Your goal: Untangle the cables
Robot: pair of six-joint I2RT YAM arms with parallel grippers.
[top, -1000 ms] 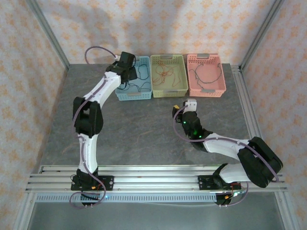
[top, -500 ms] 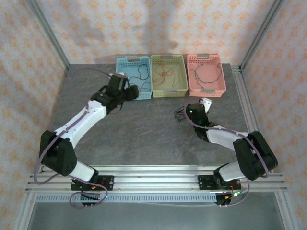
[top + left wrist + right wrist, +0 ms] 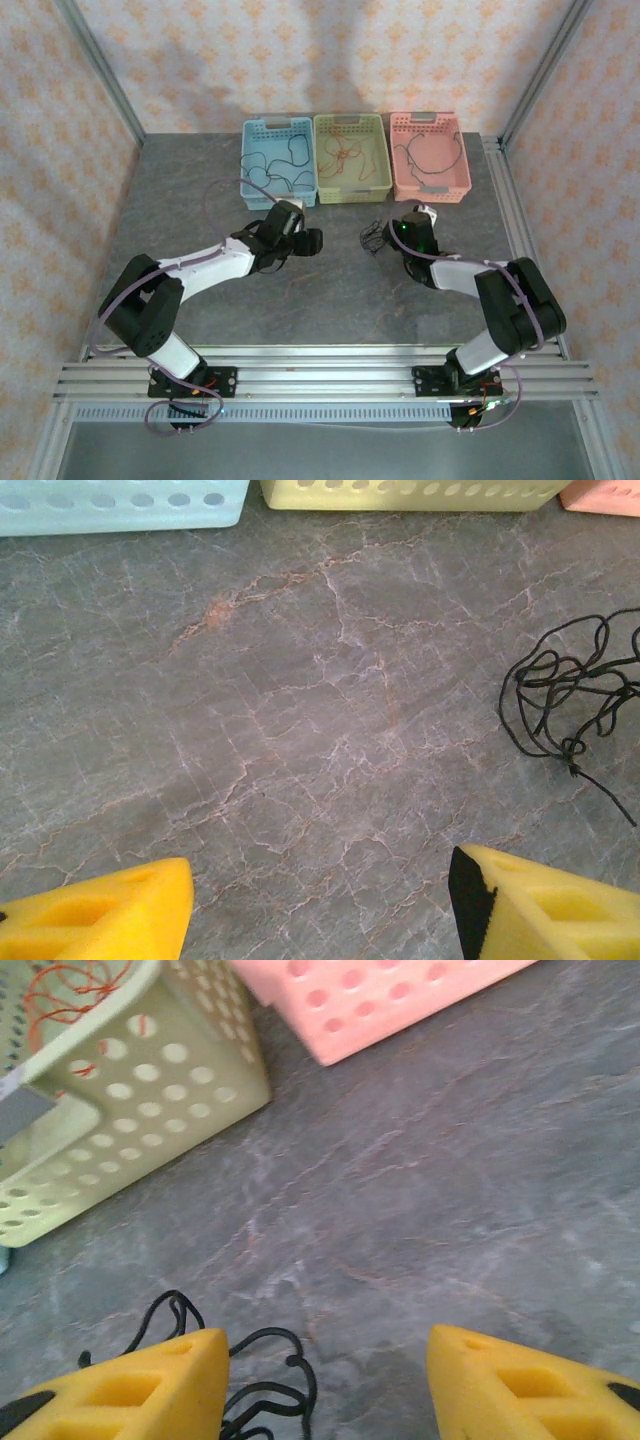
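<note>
A small tangle of black cable point(image 3: 372, 237) lies on the grey table between my two grippers. My left gripper point(image 3: 314, 241) is low over the table to its left, open and holding nothing. In the left wrist view the tangle point(image 3: 565, 694) lies ahead and to the right of that open gripper point(image 3: 320, 910). My right gripper point(image 3: 400, 229) sits just right of the tangle. It point(image 3: 325, 1380) is open, and black loops point(image 3: 268, 1392) lie on the table beside its left finger point(image 3: 135, 1385), not pinched. More cables lie in the baskets: black point(image 3: 285, 160), red-orange point(image 3: 345, 152) and black point(image 3: 428, 150).
Three baskets stand in a row at the back: blue point(image 3: 252, 195), yellow-green point(image 3: 351, 192) and pink point(image 3: 432, 190). The yellow-green basket's wall point(image 3: 130, 1110) and the pink one point(image 3: 370, 1000) are close ahead of the right gripper. Metal frame rails border the table.
My left arm has swung from the blue basket down to the table's middle, facing the tangle. The right gripper has shifted slightly beside the tangle and its jaws have narrowed a little.
</note>
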